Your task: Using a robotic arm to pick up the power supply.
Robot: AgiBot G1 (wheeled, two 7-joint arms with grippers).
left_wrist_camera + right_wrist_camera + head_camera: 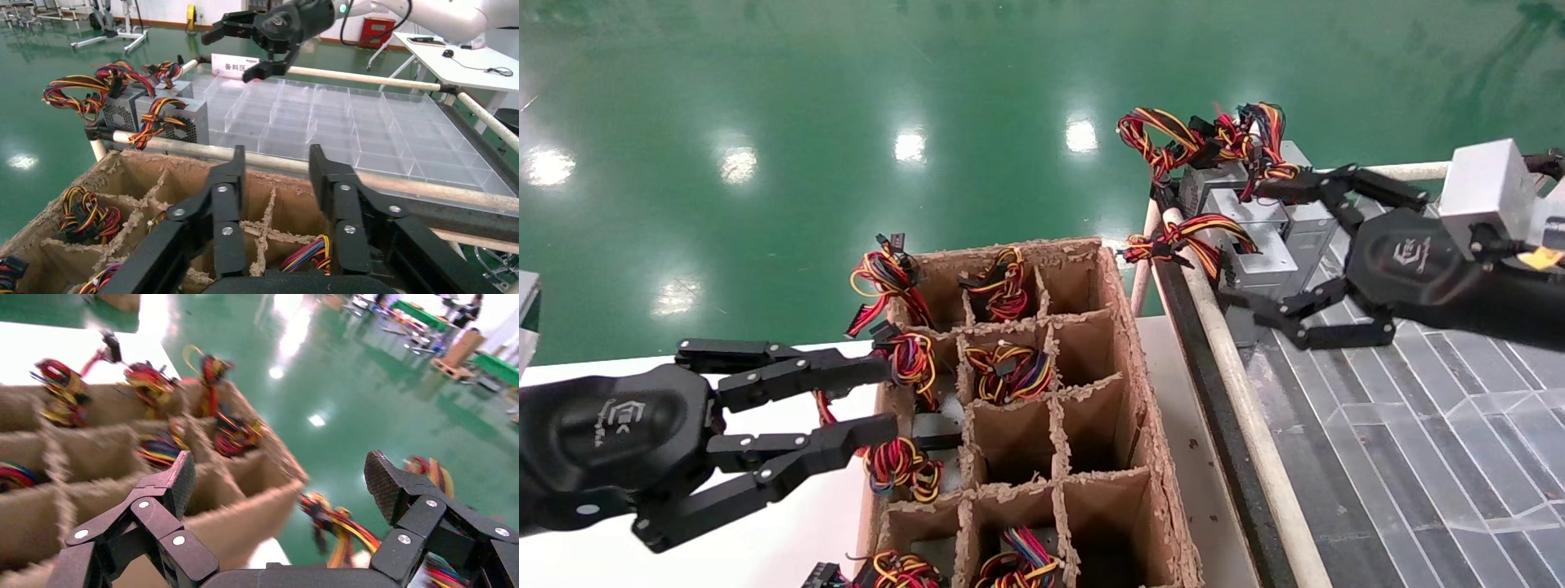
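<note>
My right gripper, at the upper right of the head view, is spread wide and empty around the power supply, which stands among grey boxes at the tray corner. My left gripper hovers open over the cardboard crate, lower left.

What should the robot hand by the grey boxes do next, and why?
Probably draw the right gripper away from the nearest grey power supply and leave it standing. Its fingers are spread wide on either side of the grey boxes at the tray's corner and are not squeezing anything. The left gripper hangs open over the cardboard box.
</note>
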